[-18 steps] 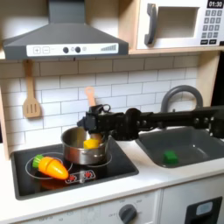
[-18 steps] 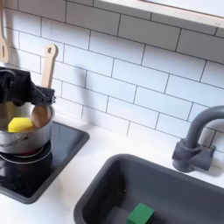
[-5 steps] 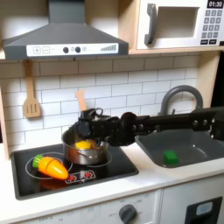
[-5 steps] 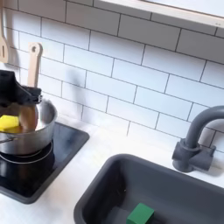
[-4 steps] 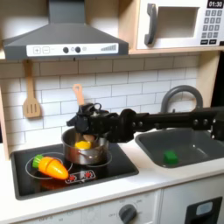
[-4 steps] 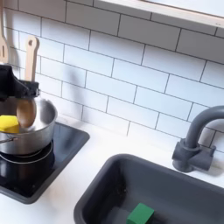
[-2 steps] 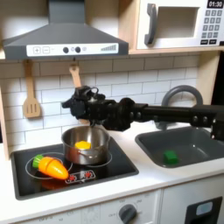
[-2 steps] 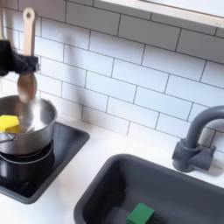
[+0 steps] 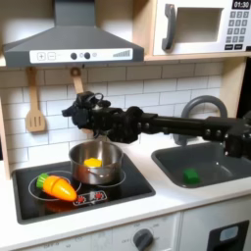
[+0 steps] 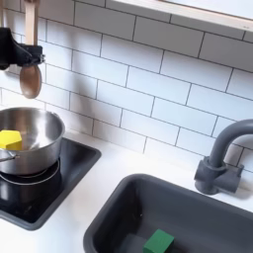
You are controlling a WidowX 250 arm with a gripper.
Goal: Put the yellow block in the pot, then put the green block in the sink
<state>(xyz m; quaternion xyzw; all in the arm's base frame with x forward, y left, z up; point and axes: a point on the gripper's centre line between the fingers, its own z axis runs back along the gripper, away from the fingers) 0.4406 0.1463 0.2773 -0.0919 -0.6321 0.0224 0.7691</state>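
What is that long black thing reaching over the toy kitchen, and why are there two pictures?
The black thing is a robot arm. Its gripper is like a hand with two fingers, and it is shut on a wooden spoon, held up above the pot. Two cameras took the pictures at the same moment. The first exterior view looks at the whole kitchen from the front. The second exterior view is close up, looking down from the sink side. The steel pot sits on the stove with the yellow block inside. An orange carrot lies to the left of the pot. The green block is in the sink.
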